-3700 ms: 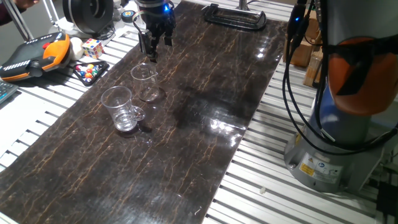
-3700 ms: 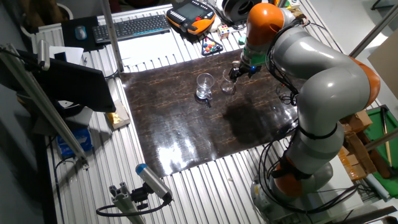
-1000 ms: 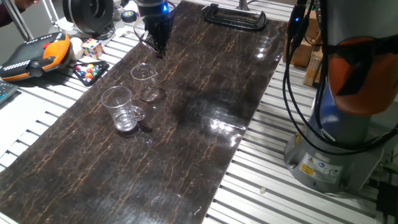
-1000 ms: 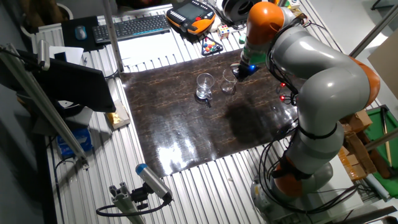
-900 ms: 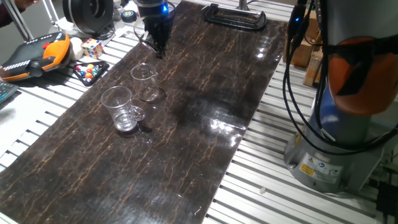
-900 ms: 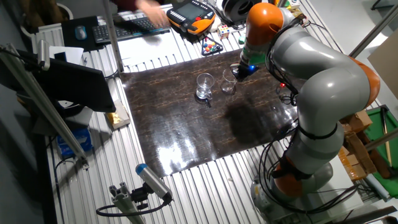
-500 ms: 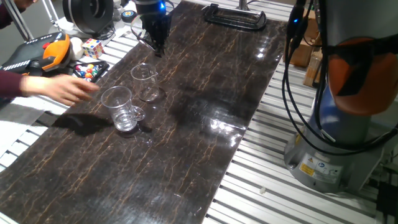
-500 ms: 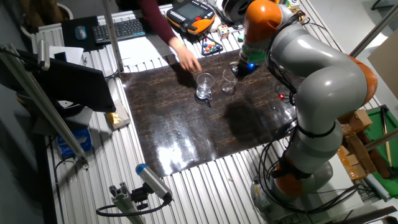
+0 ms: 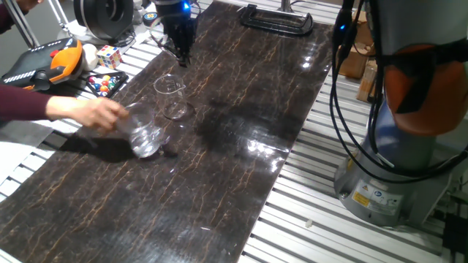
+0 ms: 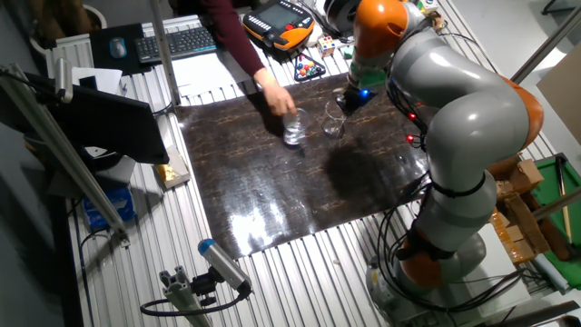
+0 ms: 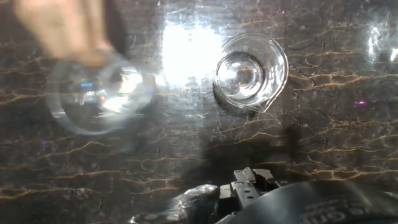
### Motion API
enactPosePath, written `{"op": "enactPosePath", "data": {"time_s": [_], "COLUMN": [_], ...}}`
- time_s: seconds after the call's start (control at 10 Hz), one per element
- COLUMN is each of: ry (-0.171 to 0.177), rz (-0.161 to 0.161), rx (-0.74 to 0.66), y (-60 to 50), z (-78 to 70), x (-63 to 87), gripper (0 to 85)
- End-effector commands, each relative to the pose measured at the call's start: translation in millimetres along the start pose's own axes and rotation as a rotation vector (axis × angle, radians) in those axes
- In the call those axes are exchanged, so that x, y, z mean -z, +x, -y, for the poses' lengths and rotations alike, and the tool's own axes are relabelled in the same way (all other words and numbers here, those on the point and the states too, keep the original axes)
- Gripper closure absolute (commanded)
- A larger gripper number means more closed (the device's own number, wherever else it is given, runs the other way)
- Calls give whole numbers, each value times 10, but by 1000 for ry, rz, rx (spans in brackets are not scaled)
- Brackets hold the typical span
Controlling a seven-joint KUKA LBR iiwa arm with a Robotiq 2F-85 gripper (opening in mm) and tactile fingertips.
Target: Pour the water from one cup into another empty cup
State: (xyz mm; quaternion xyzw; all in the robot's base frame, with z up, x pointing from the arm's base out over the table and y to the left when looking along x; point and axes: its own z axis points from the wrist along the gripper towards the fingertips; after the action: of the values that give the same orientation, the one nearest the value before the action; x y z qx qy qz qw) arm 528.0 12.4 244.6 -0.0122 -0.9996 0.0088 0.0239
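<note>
Right now two clear glass cups stand on the dark marbled tabletop: the wider handled glass cup, a person's hand on it, lies at about seven o'clock from the black two-finger gripper, beyond the smaller narrow thick-based glass cup. Fingers look pressed together. Water cannot be made out.

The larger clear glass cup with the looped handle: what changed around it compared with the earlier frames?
A person's hand reached in from the keyboard side and is touching the larger handled glass cup, which now looks blurred and tilted. The gripper stayed at about the same height. The smaller narrow glass cup stayed put.
</note>
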Motion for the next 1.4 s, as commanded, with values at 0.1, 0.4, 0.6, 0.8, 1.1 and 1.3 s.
{"op": "enactPosePath", "data": {"time_s": [0.1, 0.4, 0.6, 0.8, 1.1, 1.3], "ry": [0, 6, 17, 27, 90, 59], "rz": [9, 9, 18, 20, -22, -46], "rx": [3, 24, 33, 14, -55, -130], "y": [-36, -37, -56, -77, -42, -8], "z": [-10, -9, -17, -30, -114, -102], "x": [-20, -2, -12, -20, 81, 101], "gripper": [843, 843, 843, 843, 843, 843]}}
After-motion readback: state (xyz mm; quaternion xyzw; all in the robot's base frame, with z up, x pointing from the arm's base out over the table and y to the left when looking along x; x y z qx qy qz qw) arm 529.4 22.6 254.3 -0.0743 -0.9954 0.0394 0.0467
